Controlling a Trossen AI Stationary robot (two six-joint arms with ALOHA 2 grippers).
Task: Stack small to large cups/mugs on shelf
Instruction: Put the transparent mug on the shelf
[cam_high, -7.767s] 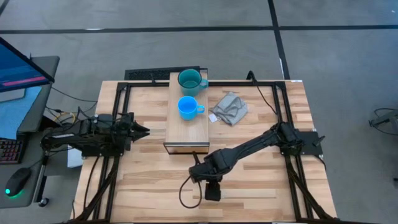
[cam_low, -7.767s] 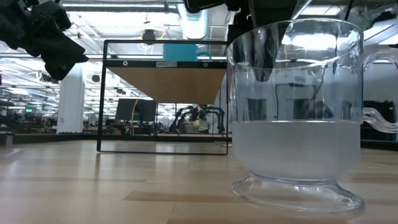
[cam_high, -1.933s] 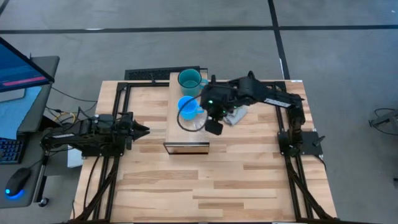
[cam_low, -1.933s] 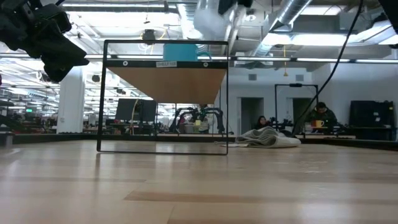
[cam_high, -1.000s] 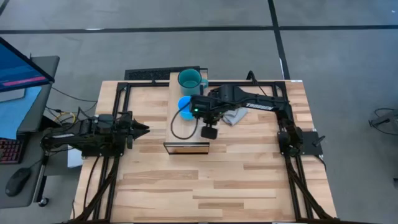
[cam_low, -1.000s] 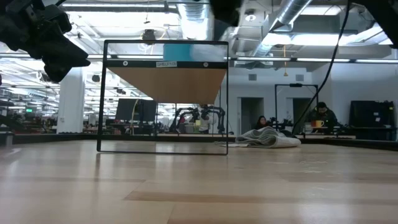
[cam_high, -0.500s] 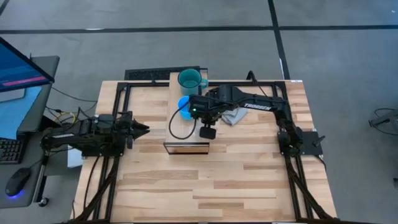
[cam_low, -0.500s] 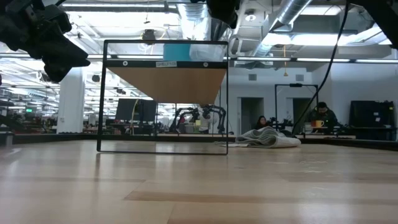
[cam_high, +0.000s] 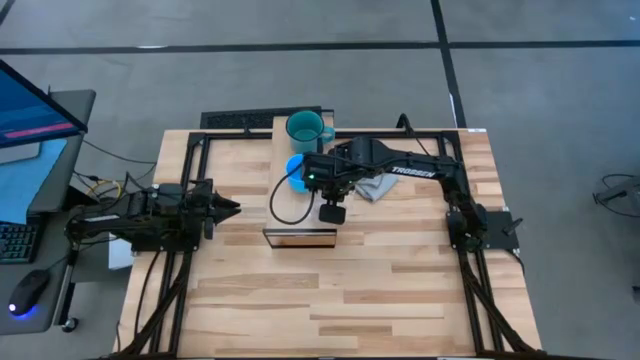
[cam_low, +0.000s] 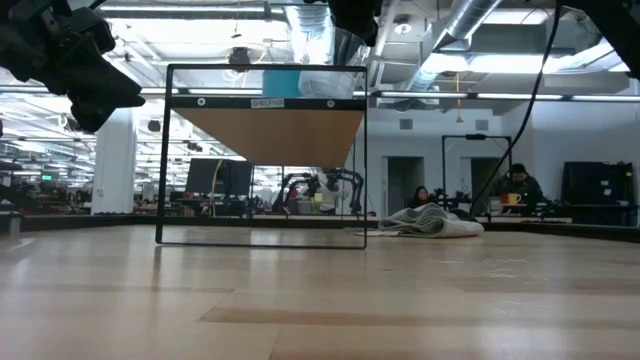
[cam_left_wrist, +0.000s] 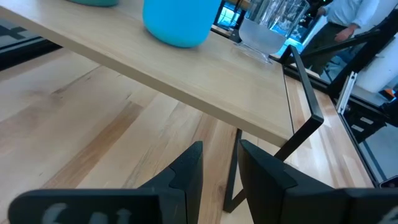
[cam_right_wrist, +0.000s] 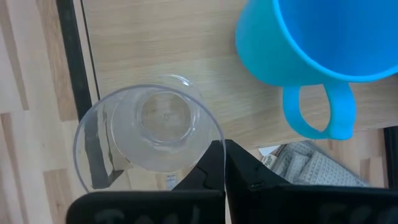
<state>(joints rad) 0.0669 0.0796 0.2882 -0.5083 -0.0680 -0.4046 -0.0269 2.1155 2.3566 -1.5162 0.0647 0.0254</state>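
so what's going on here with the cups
The right tool is over the shelf, shut on the rim of the clear glass cup, which sits beside the blue mug. The teal mug stands at the shelf's far end. The left tool waits off to the side, holding nothing.

Four cameras on one table (cam_high: 400, 290).
Overhead looks straight down; low view looks level across; wrist views sit close. All share the shelf (cam_high: 300, 210) (cam_low: 265, 125) (cam_left_wrist: 205, 81) (cam_right_wrist: 161, 43).
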